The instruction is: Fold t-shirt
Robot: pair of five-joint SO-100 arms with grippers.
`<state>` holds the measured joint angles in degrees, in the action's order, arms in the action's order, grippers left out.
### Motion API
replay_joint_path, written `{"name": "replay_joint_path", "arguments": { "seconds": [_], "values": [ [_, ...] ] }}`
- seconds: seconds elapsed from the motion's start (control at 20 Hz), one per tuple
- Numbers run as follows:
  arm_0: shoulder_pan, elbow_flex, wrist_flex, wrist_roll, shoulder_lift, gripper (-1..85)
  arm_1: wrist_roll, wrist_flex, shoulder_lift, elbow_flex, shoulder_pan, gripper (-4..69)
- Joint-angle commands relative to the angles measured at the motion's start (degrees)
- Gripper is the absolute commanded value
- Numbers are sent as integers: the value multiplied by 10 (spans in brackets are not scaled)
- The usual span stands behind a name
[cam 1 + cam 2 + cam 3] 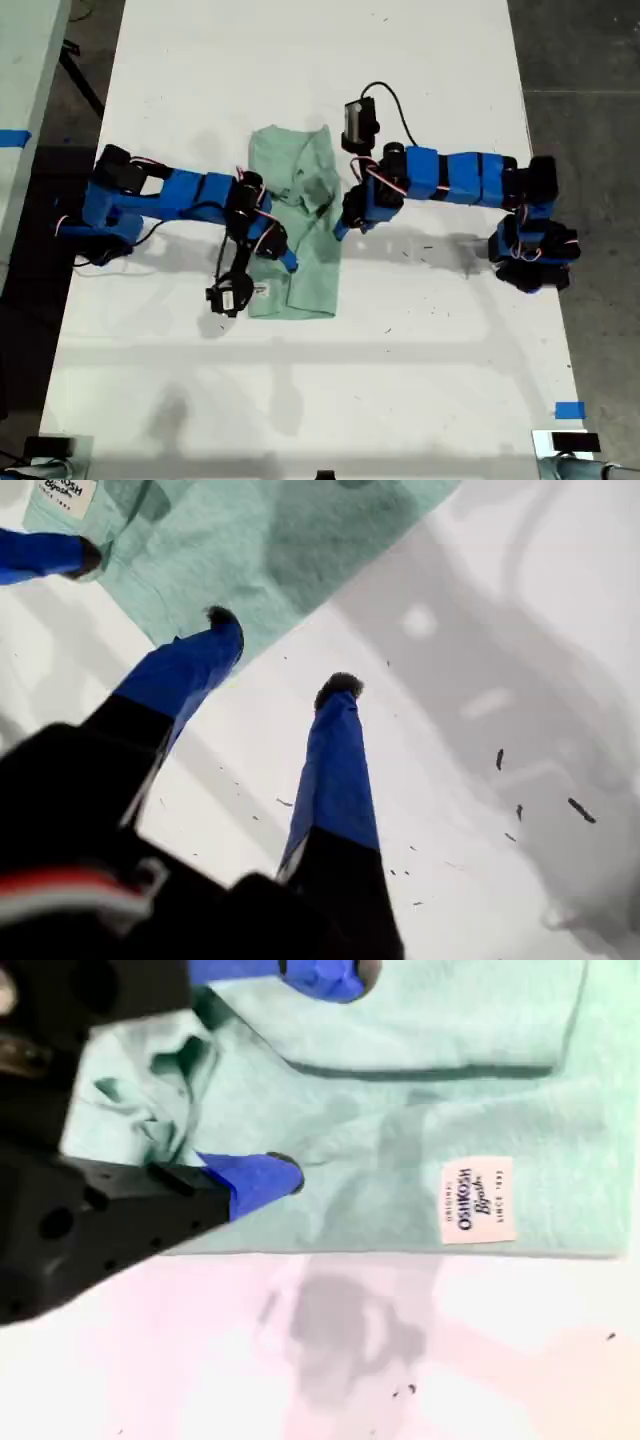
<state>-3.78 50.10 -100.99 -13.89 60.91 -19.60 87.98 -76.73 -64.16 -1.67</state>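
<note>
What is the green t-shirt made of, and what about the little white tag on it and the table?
The t-shirt looks like soft knit cloth with a matte, faintly speckled mint surface; it folds and bunches near my second tool. The white tag looks like a printed fabric label, flat with dark lettering. The table looks hard and smooth, perhaps painted or laminated board, since it shows soft shadows and small dark scuffs.

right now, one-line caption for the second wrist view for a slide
My second gripper open over the partly folded mint-green t-shirt, its white brand label near the hem by the white table.
</note>
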Motion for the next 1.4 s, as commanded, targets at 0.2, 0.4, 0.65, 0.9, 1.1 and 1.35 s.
{"name": "replay_joint_path", "arguments": {
  "seconds": [0.2, 0.4, 0.65, 0.9, 1.1, 1.35],
  "values": [
    [-42, 59, -74, 16, 192, 322, 31, 2, -120, -68, 67, 194],
    [-120, 212, 33, 88, 268, 312, 64, -35, -65, -26, 138, 239],
    [-154, 332, 178, 113, 262, 305, 81, -73, 46, 50, 162, 254],
    [-149, 332, 236, 107, 190, 304, 76, -128, 114, 83, 159, 254],
    [-152, 332, 277, 108, 127, 304, 72, -156, 177, 109, 162, 250],
    [-130, 284, 323, 120, -21, 275, 86, -221, 263, 112, 169, 220]
  ]
}}
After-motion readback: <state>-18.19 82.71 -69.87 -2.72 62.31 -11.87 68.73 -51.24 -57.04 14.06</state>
